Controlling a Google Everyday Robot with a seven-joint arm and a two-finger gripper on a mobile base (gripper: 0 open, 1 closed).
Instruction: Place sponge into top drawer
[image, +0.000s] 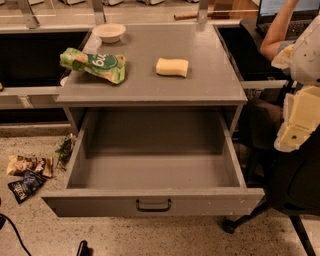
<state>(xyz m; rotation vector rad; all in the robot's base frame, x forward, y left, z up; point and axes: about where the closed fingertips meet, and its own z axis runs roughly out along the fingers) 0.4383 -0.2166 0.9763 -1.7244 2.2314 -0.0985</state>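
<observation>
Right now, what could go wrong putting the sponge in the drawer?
The claw hangs at the right edge, apart from the sponge on the cabinet top; swinging over, it might bump the person nearby. The sponge looks soft, so it could slip. The open top drawer sticks out; a late drop might land on the floor.

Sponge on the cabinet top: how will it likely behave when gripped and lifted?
The sponge looks soft with rounded corners, so it will probably squash under grip rather than slip. Lying flat, it is unlikely to roll. The pincer hangs at the right edge, apart from it.
</observation>
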